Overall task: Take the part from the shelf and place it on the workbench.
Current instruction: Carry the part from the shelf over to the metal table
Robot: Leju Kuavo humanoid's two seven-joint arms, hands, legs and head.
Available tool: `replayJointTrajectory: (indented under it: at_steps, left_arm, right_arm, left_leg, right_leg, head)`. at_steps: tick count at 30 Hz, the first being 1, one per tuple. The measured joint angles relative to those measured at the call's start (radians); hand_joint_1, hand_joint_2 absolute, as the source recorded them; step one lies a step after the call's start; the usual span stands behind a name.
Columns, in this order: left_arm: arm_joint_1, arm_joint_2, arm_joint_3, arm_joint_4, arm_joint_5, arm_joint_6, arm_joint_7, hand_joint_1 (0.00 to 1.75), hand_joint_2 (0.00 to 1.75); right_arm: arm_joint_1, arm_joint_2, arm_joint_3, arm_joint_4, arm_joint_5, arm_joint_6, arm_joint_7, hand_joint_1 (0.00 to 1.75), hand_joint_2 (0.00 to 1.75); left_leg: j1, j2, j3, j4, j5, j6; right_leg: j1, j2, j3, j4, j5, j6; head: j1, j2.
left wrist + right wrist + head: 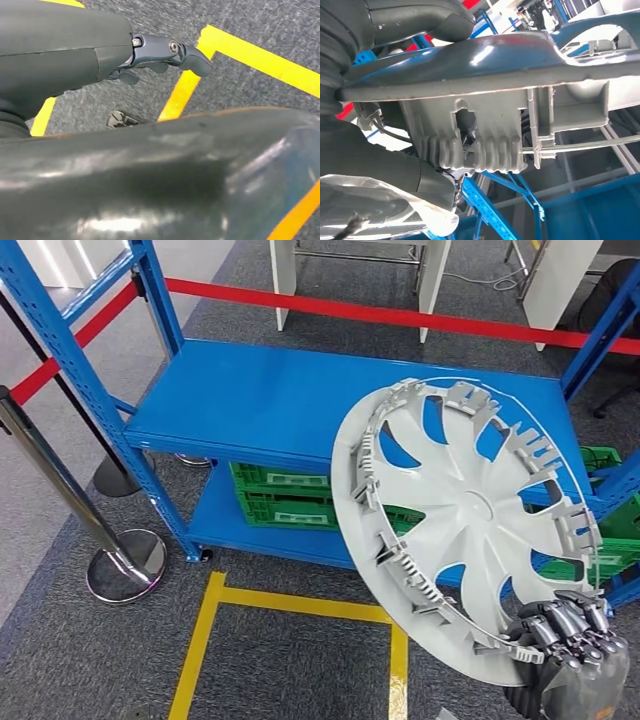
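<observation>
Floor: grey speckled carpet (90, 660) marked with glossy yellow tape (198, 640) forming a square outline.
Shelf: blue painted steel rack (264, 400) with perforated uprights and a smooth flat upper deck; green slotted plastic crates (283, 495) sit on its lower deck.
Barrier: red belt (377, 312) stretched behind the rack; a polished chrome stanchion (121, 565) with a round domed base stands on the carpet left of the rack.
Part: silver-grey plastic wheel cover (460, 510), round and spoked, its ribbed inner side with moulded clips and a thin wire ring facing the camera; it is tilted in the air in front of the rack's right end, clear of the deck.
Right hand: right hand (566, 640) grips the wheel cover's lower rim, metallic fingers curled over the edge; the right wrist view shows the thumb on one face of the rim (508, 65) and the ridged clip block below.
Left hand: left hand (158, 52) hangs over the carpet and yellow tape, its fingers extended and holding nothing.
</observation>
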Motion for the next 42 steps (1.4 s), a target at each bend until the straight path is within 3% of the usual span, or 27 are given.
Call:
replayJointTrajectory:
  at_steps: [1,3,4,5,7,8,9,11,13,15,16,18,20,22,24,25,27,29,30,31,32,33,34,36,38,40,42]
  left_arm:
    - [-0.001,0.0,0.0,0.0,-0.001,0.0,0.0,0.0,0.0]
    - [-0.001,0.0,0.0,0.0,-0.002,0.002,0.0,0.0,0.0]
    - [-0.002,-0.001,0.0,0.0,-0.002,0.002,0.0,0.0,0.0]
    - [-0.003,-0.001,0.0,0.0,-0.003,0.002,-0.001,0.0,0.0]
    - [-0.006,-0.002,0.0,0.0,-0.005,0.0,-0.003,0.0,0.0]
    - [-0.007,-0.003,0.001,0.0,-0.005,-0.001,-0.005,0.0,0.0]
    - [-0.007,-0.003,0.001,0.0,-0.005,-0.001,-0.006,0.0,0.0]
    - [-0.006,0.0,0.004,0.0,-0.006,0.002,-0.006,0.0,0.0]
    - [-0.005,0.002,0.007,0.0,-0.01,0.01,0.001,0.0,0.0]
    - [-0.005,0.002,0.008,0.0,-0.019,0.022,0.013,0.0,0.0]
    - [-0.005,0.002,0.008,0.0,-0.023,0.027,0.018,0.0,0.0]
    - [-0.005,0.002,0.01,0.0,-0.028,0.033,0.023,0.0,0.0]
    - [-0.005,0.002,0.012,0.0,-0.029,0.034,0.024,0.0,0.0]
    - [-0.007,0.003,0.014,0.0,-0.029,0.033,0.025,0.0,0.0]
    - [-0.01,0.004,0.016,0.001,-0.029,0.033,0.025,0.0,0.0]
    - [-0.01,0.004,0.017,0.001,-0.029,0.033,0.025,0.0,0.0]
    - [-0.01,0.004,0.018,0.001,-0.029,0.032,0.026,0.0,0.0]
    - [-0.01,0.003,0.019,0.001,-0.028,0.031,0.027,0.0,0.0]
    - [-0.01,0.003,0.019,0.002,-0.028,0.031,0.027,0.0,0.0]
    - [-0.01,0.003,0.019,0.002,-0.028,0.03,0.027,0.0,0.0]
    - [-0.01,0.003,0.02,0.002,-0.027,0.028,0.027,0.0,0.0]
    - [-0.009,0.003,0.021,0.003,-0.027,0.026,0.028,0.0,0.0]
    - [-0.009,0.004,0.021,0.003,-0.027,0.024,0.029,0.0,0.0]
    - [-0.009,0.005,0.022,0.003,-0.026,0.021,0.03,0.0,0.0]
    - [-0.011,0.006,0.022,0.003,-0.026,0.02,0.03,0.0,0.0]
    - [-0.008,0.008,0.022,0.004,-0.026,0.021,0.032,0.0,0.0]
    - [-0.004,0.011,0.023,0.006,-0.027,0.023,0.033,0.0,0.0]
  right_arm:
    - [0.0,-0.004,0.0,0.0,-0.006,0.0,0.002,1.75,1.75]
    - [0.0,-0.013,0.0,0.002,-0.011,0.0,0.006,1.75,1.75]
    - [-0.001,-0.017,0.0,0.004,-0.013,0.0,0.008,1.75,1.75]
    - [-0.002,-0.021,0.0,0.005,-0.013,0.0,0.011,1.75,1.75]
    - [-0.008,-0.029,0.0,0.009,-0.013,0.0,0.018,1.75,1.75]
    - [-0.01,-0.034,0.0,0.011,-0.012,0.0,0.021,1.75,1.75]
    - [-0.011,-0.038,0.0,0.014,-0.011,0.0,0.023,1.75,1.75]
    - [-0.014,-0.046,0.001,0.02,-0.007,0.0,0.026,1.75,1.75]
    - [-0.016,-0.052,0.003,0.025,0.003,0.0,0.035,1.75,1.75]
    - [-0.016,-0.058,0.006,0.031,0.016,0.0,0.047,1.75,1.75]
    - [-0.016,-0.06,0.007,0.034,0.021,0.0,0.052,1.75,1.75]
    - [-0.016,-0.064,0.008,0.04,0.026,0.0,0.057,1.75,1.75]
    - [-0.016,-0.067,0.009,0.044,0.025,0.0,0.059,1.75,1.75]
    - [-0.017,-0.072,0.013,0.047,0.021,0.0,0.059,1.75,1.75]
    - [-0.02,-0.075,0.017,0.048,0.018,0.0,0.058,1.75,1.75]
    - [-0.023,-0.077,0.019,0.049,0.018,0.0,0.058,1.75,1.75]
    - [-0.027,-0.082,0.022,0.05,0.017,0.0,0.058,1.75,1.75]
    - [-0.028,-0.087,0.023,0.053,0.017,0.0,0.058,1.75,1.75]
    - [-0.028,-0.089,0.024,0.054,0.017,0.0,0.058,1.75,1.75]
    - [-0.028,-0.091,0.024,0.056,0.016,0.0,0.058,1.75,1.75]
    - [-0.028,-0.093,0.025,0.058,0.016,0.0,0.058,1.75,1.75]
    - [-0.028,-0.096,0.025,0.061,0.016,0.0,0.057,1.75,1.75]
    - [-0.028,-0.099,0.026,0.063,0.016,0.0,0.057,1.75,1.75]
    - [-0.029,-0.104,0.027,0.065,0.014,0.0,0.058,1.75,1.75]
    - [-0.03,-0.107,0.029,0.068,0.012,0.0,0.06,1.75,1.75]
    - [-0.029,-0.111,0.033,0.069,0.013,0.0,0.062,1.75,1.75]
    - [-0.027,-0.115,0.037,0.07,0.016,0.0,0.064,1.75,1.75]
  left_leg:
    - [-0.002,0.0,-0.017,0.002,0.012,0.001]
    - [-0.005,0.001,-0.055,0.012,0.035,-0.001]
    - [-0.005,0.001,-0.072,0.017,0.044,-0.003]
    - [-0.006,0.001,-0.087,0.025,0.053,-0.006]
    - [-0.008,0.0,-0.106,0.039,0.069,-0.015]
    - [-0.008,-0.001,-0.111,0.042,0.078,-0.02]
    - [-0.008,-0.001,-0.114,0.042,0.088,-0.025]
    - [-0.005,-0.004,-0.122,0.046,0.083,-0.037]
    - [-0.001,-0.006,-0.14,0.101,0.008,-0.051]
    - [0.004,-0.006,-0.163,0.218,-0.086,-0.062]
    - [0.007,-0.006,-0.169,0.276,-0.103,-0.066]
    - [0.011,-0.005,-0.149,0.317,-0.068,-0.07]
    - [0.011,0.014,-0.065,0.213,-0.012,-0.064]
    - [0.004,0.05,0.025,0.068,-0.009,-0.051]
    - [-0.004,0.059,0.053,0.006,-0.027,-0.037]
    - [-0.003,0.05,0.052,-0.005,-0.028,-0.031]
    - [0.003,0.03,0.046,-0.02,-0.022,-0.018]
    - [0.005,0.011,0.032,-0.022,-0.011,-0.007]
    - [0.003,0.001,0.023,-0.019,-0.007,-0.004]
    - [0.001,-0.01,0.014,-0.014,-0.004,-0.002]
    - [-0.001,-0.022,0.007,-0.009,-0.001,-0.002]
    - [-0.002,-0.034,0.001,-0.003,0.001,-0.002]
    - [-0.003,-0.048,-0.004,0.003,0.002,-0.003]
    - [-0.004,-0.072,-0.016,0.019,0.001,-0.007]
    - [-0.005,-0.092,-0.033,0.033,0.004,-0.015]
    - [-0.004,-0.112,-0.048,0.038,0.012,-0.028]
    - [-0.005,-0.095,-0.061,0.056,0.001,-0.041]
  right_leg:
    - [0.0,0.0,-0.004,0.052,-0.014,0.001]
    - [0.001,0.0,0.027,0.073,0.031,-0.001]
    - [0.001,0.0,0.066,0.035,0.065,-0.003]
    - [0.002,0.0,0.12,-0.032,0.08,-0.006]
    - [0.005,0.001,0.224,-0.183,0.061,-0.012]
    - [0.007,0.002,0.251,-0.231,0.044,-0.016]
    - [0.009,0.002,0.257,-0.251,0.039,-0.021]
    - [0.007,-0.003,0.238,-0.251,0.052,-0.037]
    - [0.003,-0.011,0.214,-0.252,0.072,-0.051]
    - [0.003,-0.021,0.191,-0.252,0.09,-0.056]
    - [0.003,-0.029,0.18,-0.251,0.099,-0.056]
    - [0.004,-0.046,0.164,-0.247,0.115,-0.053]
    - [0.004,-0.064,0.155,-0.242,0.125,-0.048]
    - [0.006,-0.083,0.15,-0.238,0.132,-0.04]
    - [0.009,-0.105,0.146,-0.235,0.138,-0.029]
    - [0.009,-0.113,0.142,-0.234,0.139,-0.024]
    - [0.008,-0.083,0.124,-0.208,0.117,-0.014]
    - [0.006,-0.023,0.074,-0.104,0.053,-0.009]
    - [0.006,-0.005,0.043,-0.031,0.018,-0.008]
    - [0.006,0.001,0.017,0.03,-0.005,-0.008]
    - [0.007,0.002,0.007,0.06,-0.01,-0.008]
    - [0.007,0.004,0.016,0.051,0.006,-0.009]
    - [0.007,0.008,0.044,0.002,0.036,-0.011]
    - [0.004,0.043,0.114,-0.132,0.088,-0.016]
    - [0.002,0.074,0.149,-0.199,0.096,-0.02]
    - [0.001,0.065,0.15,-0.203,0.096,-0.026]
    - [-0.002,0.041,0.149,-0.205,0.103,-0.037]
  head:
    - [0.0,0.0]
    - [0.0,0.0]
    - [0.0,0.0]
    - [0.0,0.0]
    - [-0.001,0.0]
    - [-0.001,0.0]
    - [-0.001,0.0]
    - [0.0,0.0]
    - [-0.004,0.0]
    - [-0.008,0.0]
    - [-0.008,0.0]
    - [-0.008,0.0]
    - [-0.008,0.0]
    - [-0.008,0.0]
    - [-0.008,0.0]
    - [-0.007,0.0]
    - [-0.004,0.0]
    - [0.003,0.0]
    - [0.004,0.0]
    - [0.006,0.0]
    - [0.005,0.0]
    - [0.005,0.0]
    - [0.006,0.0]
    - [0.006,0.0]
    - [0.005,0.0]
    - [0.005,0.0]
    - [0.002,0.0]
